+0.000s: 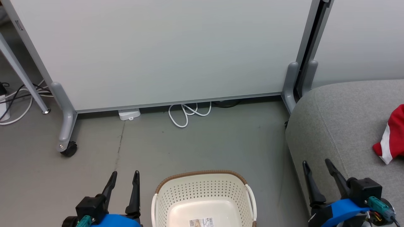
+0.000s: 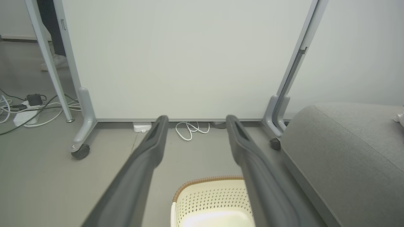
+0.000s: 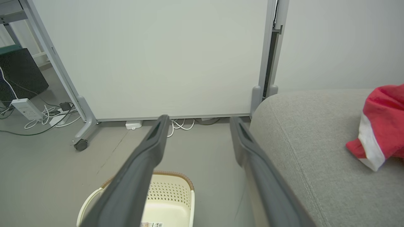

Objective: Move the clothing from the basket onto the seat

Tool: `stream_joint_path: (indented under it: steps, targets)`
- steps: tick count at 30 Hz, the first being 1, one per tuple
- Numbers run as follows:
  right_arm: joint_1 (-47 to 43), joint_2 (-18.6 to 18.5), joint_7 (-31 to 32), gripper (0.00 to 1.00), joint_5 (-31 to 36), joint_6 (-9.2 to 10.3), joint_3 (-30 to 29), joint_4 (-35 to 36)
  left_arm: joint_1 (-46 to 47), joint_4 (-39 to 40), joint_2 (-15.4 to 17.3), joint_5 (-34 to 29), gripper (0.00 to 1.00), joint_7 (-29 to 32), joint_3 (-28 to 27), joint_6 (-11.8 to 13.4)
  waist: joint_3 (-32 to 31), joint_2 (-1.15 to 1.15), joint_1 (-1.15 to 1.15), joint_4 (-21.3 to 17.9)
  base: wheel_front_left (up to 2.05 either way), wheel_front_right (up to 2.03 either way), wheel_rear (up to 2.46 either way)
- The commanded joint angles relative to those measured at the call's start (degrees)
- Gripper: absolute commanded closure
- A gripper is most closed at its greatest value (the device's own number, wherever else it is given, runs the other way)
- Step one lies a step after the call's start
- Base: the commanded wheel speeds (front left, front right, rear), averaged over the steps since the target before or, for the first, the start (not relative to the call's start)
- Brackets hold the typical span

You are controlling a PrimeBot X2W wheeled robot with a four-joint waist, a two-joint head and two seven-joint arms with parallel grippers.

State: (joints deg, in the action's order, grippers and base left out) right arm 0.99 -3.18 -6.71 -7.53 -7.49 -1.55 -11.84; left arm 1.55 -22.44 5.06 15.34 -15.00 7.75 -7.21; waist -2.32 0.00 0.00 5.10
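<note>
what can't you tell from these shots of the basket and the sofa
Cream-white perforated plastic basket: near part cut off by the head view's bottom edge, so whether it is empty is unclear.
Bright red fabric garment with white trim on the light-grey upholstered seat: cut by the right edge in head and right wrist views.
Barcode label: too small to read in head view.

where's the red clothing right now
The clothing lies on the seat at the right edge of the head view, up and right of the right gripper, apart from the basket at bottom centre.
</note>
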Motion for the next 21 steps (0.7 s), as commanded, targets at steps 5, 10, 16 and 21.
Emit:
stream_joint_path:
  steps: [5, 10, 16, 21]
  targets:
    - [0.2, 0.2, -0.5, 0.00, -0.2, -0.01, 0.1, -0.4, 0.4, -0.2, 0.4, 0.4, 0.00, -0.3, 0.0, -0.4, 0.1, 0.00, 0.00, -0.1, 0.00, 0.00, 0.00]
    - [-0.2, 0.1, -0.4, 1.00, -0.1, 0.00, 0.2, -1.5, -0.4, -0.8, 0.1, 0.4, 1.00, 0.1, 0.2, 0.0, 0.2, 0.00, 0.00, -0.2, 0.00, 0.00, 0.00]
    - [-0.3, 0.2, 0.4, 1.00, -3.1, 0.00, -0.3, -3.8, -1.7, -2.3, -0.3, 3.2, 1.00, 1.1, -0.3, 0.0, 0.3, 0.00, 0.00, -0.3, 0.00, 0.00, 0.00]
    - [0.1, 0.2, 1.4, 1.00, -8.9, 0.00, -0.7, -3.6, -1.2, -1.5, -0.4, 8.4, 1.00, 2.6, -1.3, 0.0, 0.4, 0.00, 0.00, -0.5, 0.00, 0.00, 0.00]
